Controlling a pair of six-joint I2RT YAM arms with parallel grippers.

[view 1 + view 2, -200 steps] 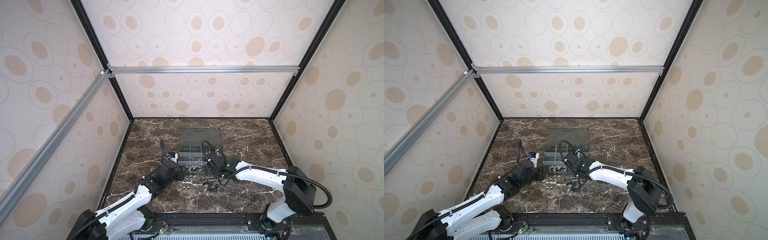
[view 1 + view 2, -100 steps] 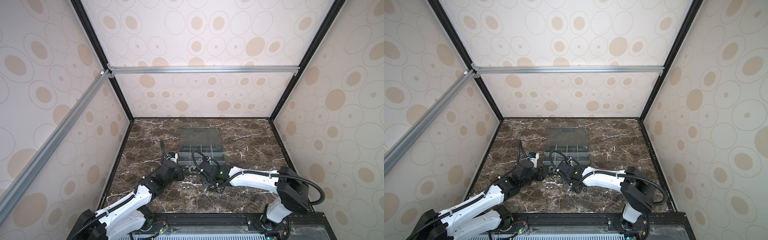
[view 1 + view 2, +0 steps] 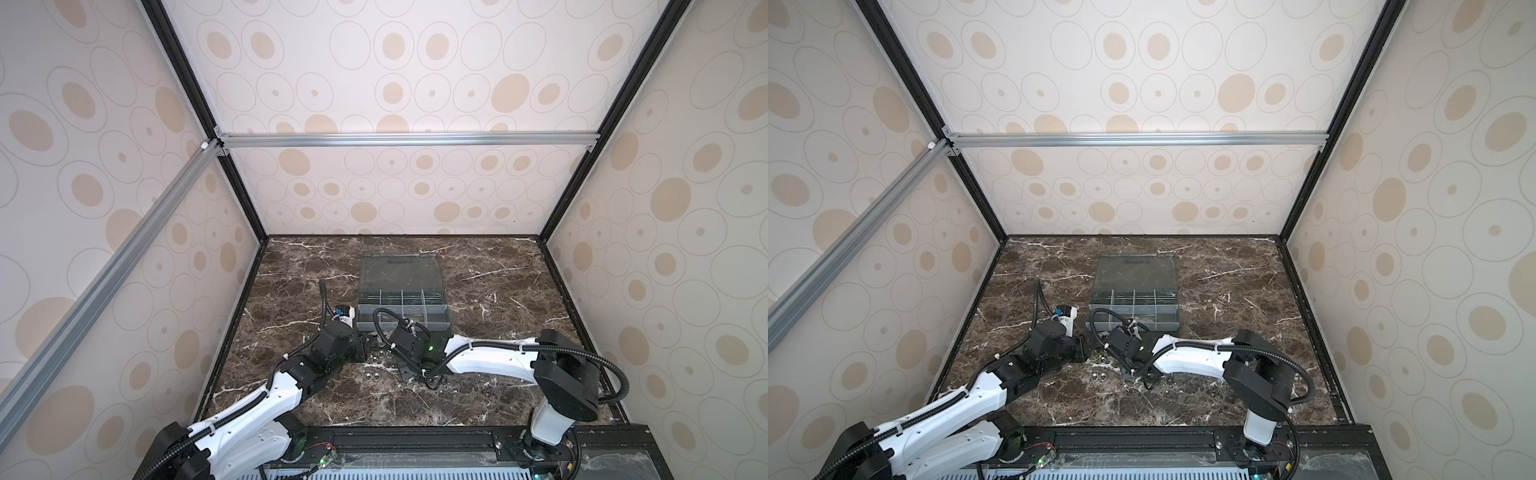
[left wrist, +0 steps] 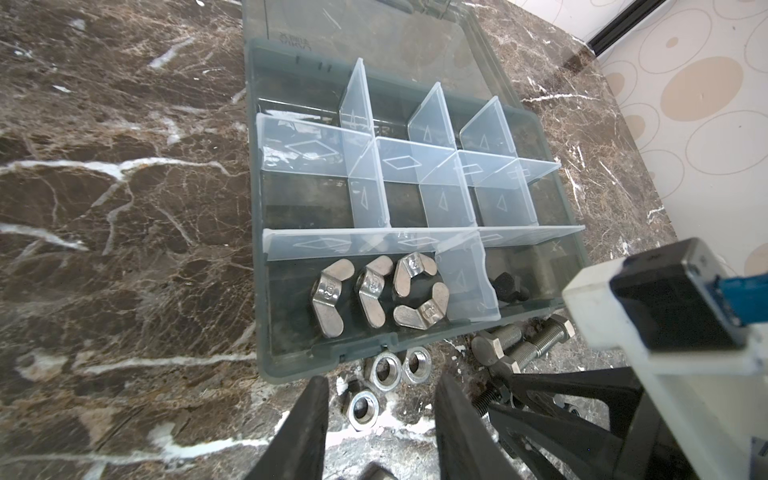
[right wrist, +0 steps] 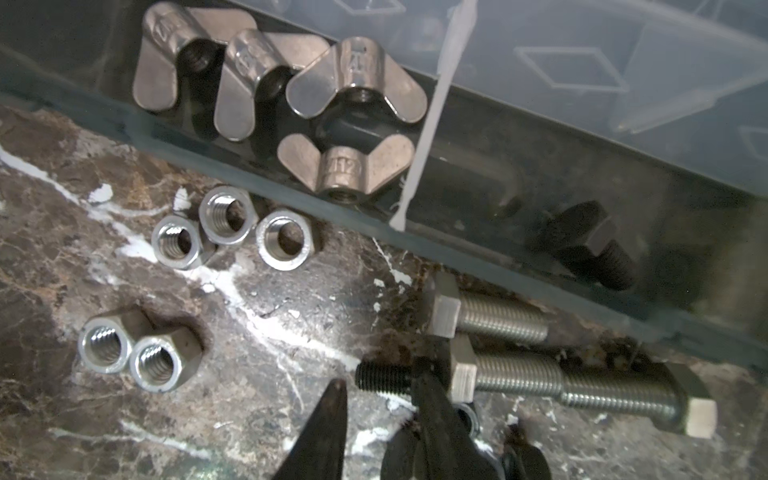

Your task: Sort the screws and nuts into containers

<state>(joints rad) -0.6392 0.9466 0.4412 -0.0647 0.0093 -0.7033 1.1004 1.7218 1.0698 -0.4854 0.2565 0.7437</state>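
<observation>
Parted jaws on left gripper: grips nothing. Hangs low over marble tabletop, just short of front wall of organizer box. Straddles a patch of loose hex nuts, with one nut just beside a jaw.

Parted jaws on right gripper as well, at a narrower gap. Sits close beside left gripper, tips down at marble level. Brackets threaded end of black screw, which lies flat on marble. Hides mid-shaft behind one jaw, so cannot tell whether that jaw touches. Leaves visible gap between opposite tip and screw end: no clamp.

Just beside that screw: three silver screws, hex-headed, flat on marble, bunched together along box front wall, outside it.

Counts five hex nuts in right wrist view: three clustered right at box wall, two touching each other a little further out. All on marble.

As for organizer box: holds four silver wing nuts packed close in one compartment of row nearest arms. Keeps other black screw alone in neighbouring compartment of same row, across one pale divider. Has lid folded back flat on marble behind.

Shows, in both top views, both arms reaching low to same spot in front of box, grippers close together.
</observation>
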